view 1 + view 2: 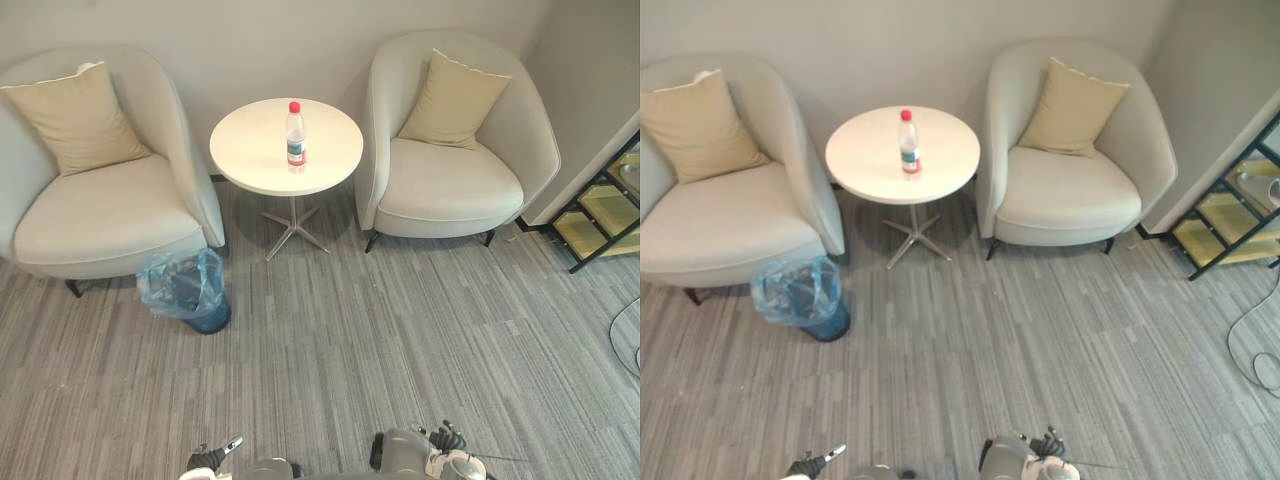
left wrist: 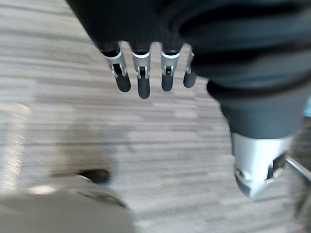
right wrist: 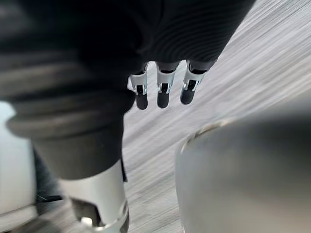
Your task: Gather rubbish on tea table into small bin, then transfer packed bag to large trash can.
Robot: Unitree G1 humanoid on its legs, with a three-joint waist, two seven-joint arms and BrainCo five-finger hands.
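Both your left hand [image 2: 142, 80] and right hand [image 3: 163, 92] hang low over the carpet [image 1: 400, 330], fingers straight and empty. The red-capped bottle [image 1: 295, 133] stands upright on the round tea table [image 1: 245, 160], well apart from them; the blue-lined small bin [image 1: 186, 290] sits on the floor beside the left armchair [image 1: 100, 210]. Approach the table squarely before reaching, then wrap the bottle's body low down so it does not tip.

Soft even light; faint shadow under tea table [image 1: 250, 150].

Round white table [image 1: 250, 155] carries upright bottle [image 1: 295, 133]; carpet [image 1: 400, 340] carries blue-lined bin [image 1: 187, 291].
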